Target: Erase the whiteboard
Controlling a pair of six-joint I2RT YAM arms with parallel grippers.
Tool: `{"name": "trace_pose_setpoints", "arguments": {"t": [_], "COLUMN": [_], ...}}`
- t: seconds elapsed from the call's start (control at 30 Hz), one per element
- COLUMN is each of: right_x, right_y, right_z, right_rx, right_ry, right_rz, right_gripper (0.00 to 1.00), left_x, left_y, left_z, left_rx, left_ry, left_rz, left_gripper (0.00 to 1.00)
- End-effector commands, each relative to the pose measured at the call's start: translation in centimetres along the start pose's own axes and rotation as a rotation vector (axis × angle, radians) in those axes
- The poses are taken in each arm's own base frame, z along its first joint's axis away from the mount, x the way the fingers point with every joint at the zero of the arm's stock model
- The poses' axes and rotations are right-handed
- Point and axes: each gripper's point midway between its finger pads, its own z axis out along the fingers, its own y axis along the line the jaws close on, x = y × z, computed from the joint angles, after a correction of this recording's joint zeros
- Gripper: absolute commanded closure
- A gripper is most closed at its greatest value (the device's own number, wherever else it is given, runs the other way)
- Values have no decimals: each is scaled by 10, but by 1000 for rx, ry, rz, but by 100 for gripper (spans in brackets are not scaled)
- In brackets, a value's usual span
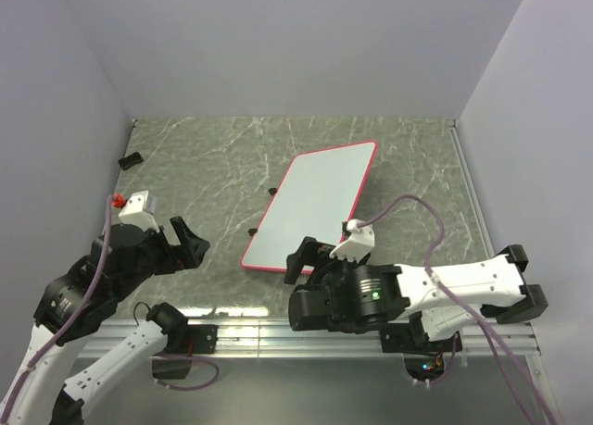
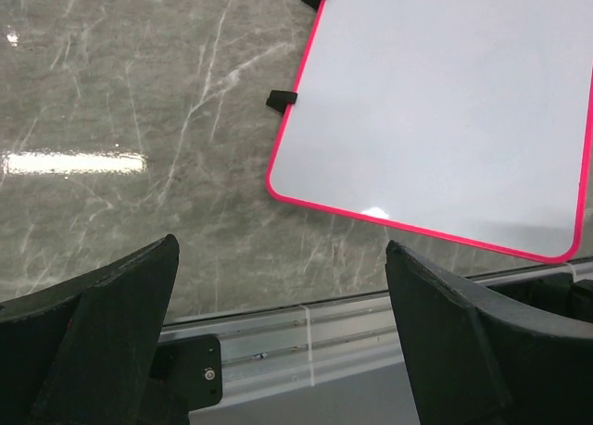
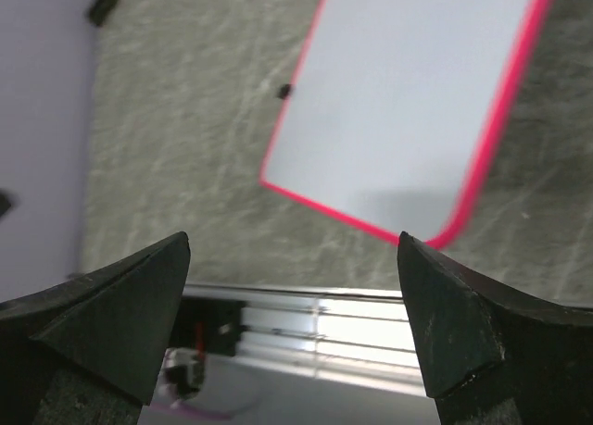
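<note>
The whiteboard [image 1: 315,206] lies flat and tilted in the middle of the grey marble table, with a red-pink frame and two black clips [image 1: 271,192] on its left long edge. Its surface looks plain white, and I see no blue scribbles. It also shows in the left wrist view [image 2: 435,110] and the right wrist view [image 3: 408,101]. My left gripper [image 1: 188,243] is open and empty, left of the board's near corner. My right gripper [image 1: 312,256] is open and empty, just above the board's near short edge. Both stay empty in their wrist views [image 2: 281,249] [image 3: 294,242].
A small black object [image 1: 130,159] lies at the far left by the wall, and shows in the right wrist view [image 3: 102,4]. An aluminium rail [image 1: 278,332] runs along the table's near edge. Pale walls close the table on the left, back and right.
</note>
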Motion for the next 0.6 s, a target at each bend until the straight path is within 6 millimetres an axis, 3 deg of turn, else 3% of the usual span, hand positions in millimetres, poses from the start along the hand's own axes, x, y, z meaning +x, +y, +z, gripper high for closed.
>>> {"name": "trace_pose_setpoints", "arguments": {"t": [0.0, 0.23, 0.3, 0.33, 0.37, 0.4, 0.43, 0.57], "right_x": [-52, -122, -138, -141, -151, -163, -164, -184], "right_y": [4, 60, 80, 83, 101, 101, 100, 102], "right_z": [-23, -63, -75, -78, -86, -93, -91, -103], "right_rx": [-49, -202, -290, -317, -385, -417, -424, -479], "right_ry": [-85, -156, -158, -176, -183, -199, -221, -250], "right_rz": [-133, -219, -161, -250, -178, -147, -200, -129], "right_gripper": [0, 0, 0, 0, 0, 0, 0, 0], "left_x": [-9, -12, -13, -16, -18, -20, -25, -38], "left_y": [2, 2, 2, 1, 1, -1, -3, -14], "left_z": [0, 3, 2, 3, 2, 3, 2, 8], "left_rx": [-23, -40, -44, -50, -50, -47, -48, -42], "left_ry": [-36, -40, -39, -44, -52, -57, -67, -74], "left_rz": [-17, -18, -19, -22, -28, -31, -35, -38], "left_gripper": [1, 1, 1, 1, 1, 1, 1, 1]}}
